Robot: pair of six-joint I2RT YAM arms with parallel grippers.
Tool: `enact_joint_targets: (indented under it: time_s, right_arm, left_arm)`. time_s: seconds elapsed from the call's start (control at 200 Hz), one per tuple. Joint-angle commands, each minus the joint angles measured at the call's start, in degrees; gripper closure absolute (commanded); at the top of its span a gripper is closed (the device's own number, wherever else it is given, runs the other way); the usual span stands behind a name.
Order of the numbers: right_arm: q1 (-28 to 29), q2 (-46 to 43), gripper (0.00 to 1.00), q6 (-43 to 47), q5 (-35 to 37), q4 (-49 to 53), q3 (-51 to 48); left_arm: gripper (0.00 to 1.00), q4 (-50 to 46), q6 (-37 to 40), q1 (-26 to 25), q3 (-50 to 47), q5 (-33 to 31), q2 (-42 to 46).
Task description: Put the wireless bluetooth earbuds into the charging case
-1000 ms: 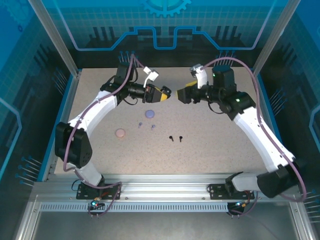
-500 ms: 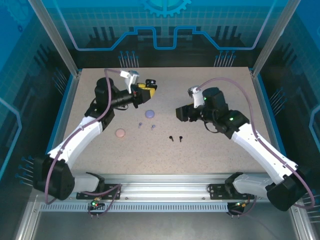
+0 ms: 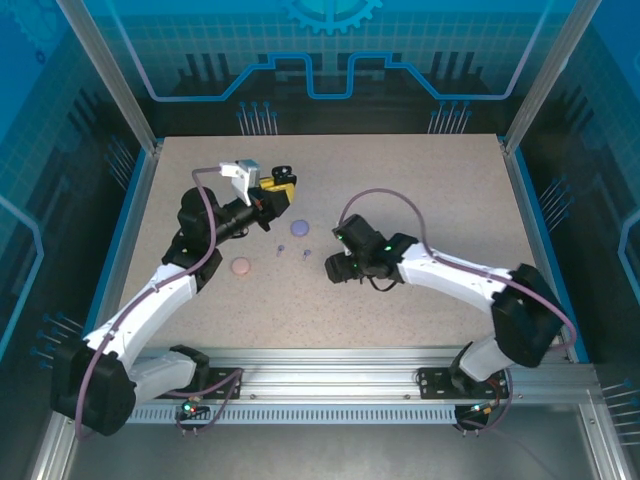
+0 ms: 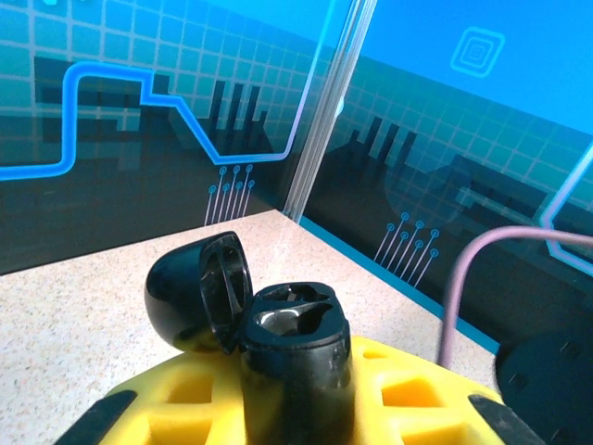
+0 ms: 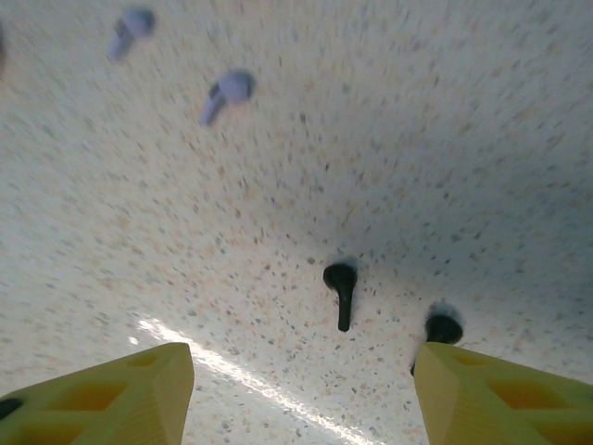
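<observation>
My left gripper point(image 3: 279, 186) is shut on a black charging case point(image 4: 296, 345), held upright above the table's back left. Its lid point(image 4: 197, 293) is flipped open and both sockets look empty. My right gripper point(image 5: 301, 371) hangs open, pointing down just over the table's middle. Between its yellow fingers lies one black earbud point(image 5: 341, 284). A second black earbud point(image 5: 443, 328) sits right at the right finger, partly hidden by it. Two lavender earbuds point(image 5: 229, 92) point(image 5: 131, 27) lie further off. In the top view my right gripper point(image 3: 337, 268) covers the black pair.
A round lavender case point(image 3: 298, 228) and a round pink case point(image 3: 240, 266) lie shut on the speckled table point(image 3: 420, 190), left of centre. The lavender buds point(image 3: 281, 247) point(image 3: 305, 252) lie between them. Blue walls enclose the table.
My right arm swung in and down from the back to hover over the black earbuds. My left arm drew back to the left, still holding the open black case.
</observation>
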State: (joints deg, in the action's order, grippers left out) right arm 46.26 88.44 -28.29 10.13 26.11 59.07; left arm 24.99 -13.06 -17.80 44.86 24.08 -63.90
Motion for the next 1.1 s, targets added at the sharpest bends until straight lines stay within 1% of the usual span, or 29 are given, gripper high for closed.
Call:
enact_joint_targets:
  time_s: [0.0,0.175,0.405,0.505,0.835,1.096]
  right_arm:
    - [0.9,5.2,0.38,-0.4,2.0,1.6,3.2]
    - [1.5,11.2,0.42,-1.4,3.8,2.8,6.3]
    - [1.8,16.0,0.49,-2.6,5.0,3.6,9.2]
    - [1.8,17.1,0.51,-3.7,6.3,4.3,9.8]
    - [1.7,19.4,0.57,-5.9,6.5,5.7,11.0]
    - [1.5,20.0,0.59,-6.4,6.5,5.2,10.5]
  left_arm:
    - [1.0,1.1,-1.2,-0.4,-1.0,-2.2,1.6]
    - [1.0,0.2,-0.7,-0.6,-0.7,-2.5,1.5]
    - [1.0,-0.8,-0.3,-0.6,-0.5,-2.4,1.7]
    - [1.0,-0.9,-0.2,-0.7,-0.4,-2.4,1.7]
    - [1.0,-1.2,-0.1,-0.7,-0.1,-2.1,1.5]
    - [1.0,-1.6,0.1,-0.9,0.0,-2.0,1.5]
